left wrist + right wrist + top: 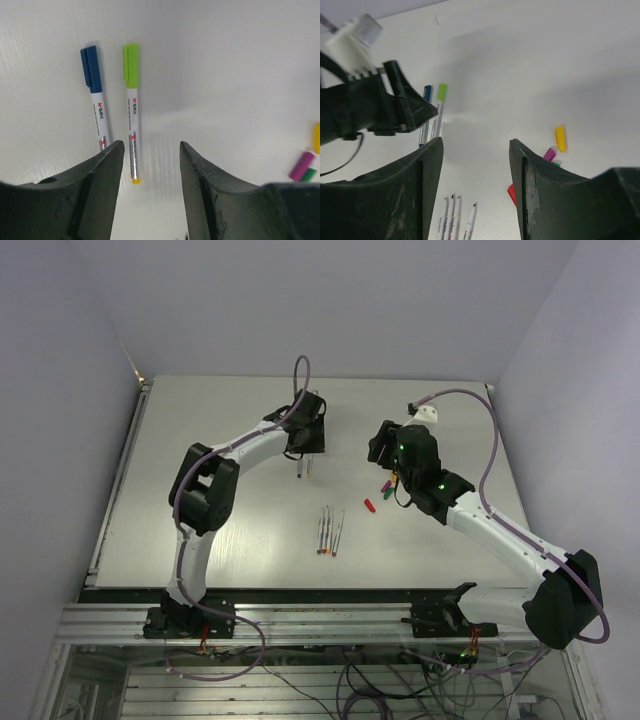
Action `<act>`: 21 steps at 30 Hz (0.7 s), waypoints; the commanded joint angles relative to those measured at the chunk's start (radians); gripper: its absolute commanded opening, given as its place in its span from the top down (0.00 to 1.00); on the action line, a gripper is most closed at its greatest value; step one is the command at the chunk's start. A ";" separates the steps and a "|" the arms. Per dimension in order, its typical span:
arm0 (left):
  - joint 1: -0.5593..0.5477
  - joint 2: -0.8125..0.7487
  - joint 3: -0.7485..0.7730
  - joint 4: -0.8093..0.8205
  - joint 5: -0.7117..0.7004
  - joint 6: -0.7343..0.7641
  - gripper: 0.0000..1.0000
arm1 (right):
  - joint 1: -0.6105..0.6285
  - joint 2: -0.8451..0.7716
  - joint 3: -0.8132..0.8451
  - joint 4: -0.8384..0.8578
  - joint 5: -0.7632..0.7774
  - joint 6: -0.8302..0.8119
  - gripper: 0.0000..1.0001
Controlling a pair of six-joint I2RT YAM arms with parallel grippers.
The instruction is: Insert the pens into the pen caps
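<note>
Left tool gaped above two capped pens; right tool (likewise open, empty) faced four bare pens, four loose caps.

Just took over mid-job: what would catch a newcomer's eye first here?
A blue-capped pen and a green-capped pen lie side by side just ahead of the open left gripper. Four uncapped pens lie mid-table, with loose caps in yellow, purple, green and red to their right.
</note>
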 commanded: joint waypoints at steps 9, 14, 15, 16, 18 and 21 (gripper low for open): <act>-0.162 -0.357 -0.340 0.119 -0.032 0.119 0.40 | -0.010 -0.029 -0.060 -0.030 0.108 0.055 0.45; -0.262 -0.476 -0.525 0.102 -0.094 0.138 0.48 | -0.016 -0.056 -0.111 -0.068 0.133 0.097 0.45; -0.282 -0.507 -0.556 0.094 -0.126 0.142 0.49 | -0.018 -0.063 -0.120 -0.072 0.135 0.102 0.45; -0.296 -0.527 -0.586 0.085 -0.147 0.143 0.51 | -0.020 -0.068 -0.128 -0.077 0.137 0.106 0.45; -0.310 -0.551 -0.629 0.064 -0.162 0.141 0.51 | -0.022 -0.077 -0.138 -0.080 0.138 0.113 0.45; -0.323 -0.560 -0.667 0.063 -0.143 0.132 0.51 | -0.024 -0.077 -0.146 -0.083 0.137 0.125 0.45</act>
